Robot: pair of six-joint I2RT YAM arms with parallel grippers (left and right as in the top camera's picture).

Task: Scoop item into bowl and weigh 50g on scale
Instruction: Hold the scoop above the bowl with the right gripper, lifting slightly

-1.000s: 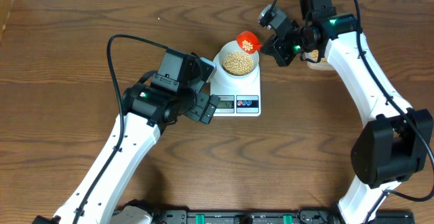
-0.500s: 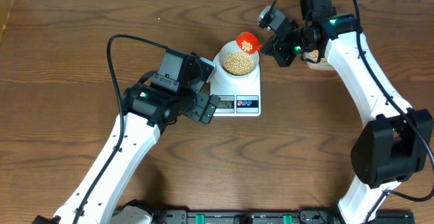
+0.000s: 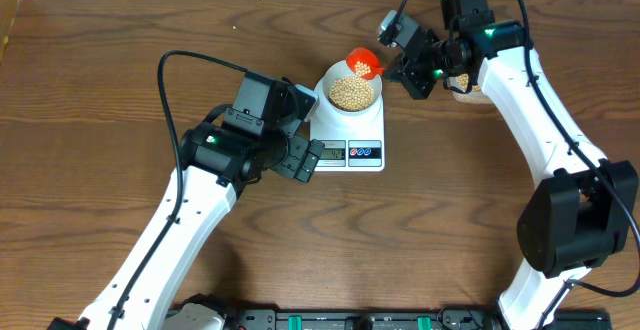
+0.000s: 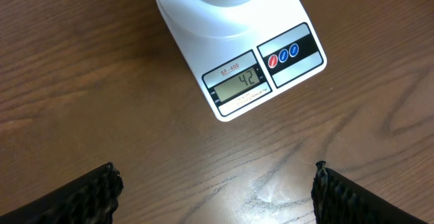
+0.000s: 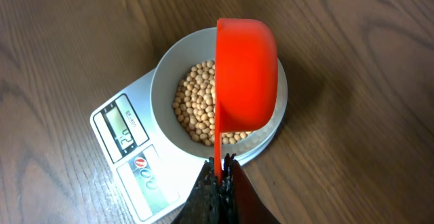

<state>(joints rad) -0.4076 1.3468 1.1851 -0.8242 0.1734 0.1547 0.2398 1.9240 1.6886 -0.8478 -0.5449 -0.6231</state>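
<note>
As the scoop (image 5: 246, 75) has tipped further over the bowl (image 5: 161, 81) | right gripper (image 5: 220, 175) clenched on scoop, left gripper (image 4: 215, 180) released | beans (image 5: 193, 112) in bowl on scale (image 4: 224, 44) | display (image 4: 242, 81) 42: short, add a few.

Right pincer (image 3: 390, 67) holds red scoop (image 3: 363, 63) over bowl (image 3: 326, 82) of beans (image 3: 352, 93).

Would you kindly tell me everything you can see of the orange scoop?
The scoop is glossy orange-red plastic, a round cup on a thin flat handle. The shut right tool pinches the handle's end. It hangs tipped on its side above the bowl of beans; whether it touches the rim is unclear.
</note>
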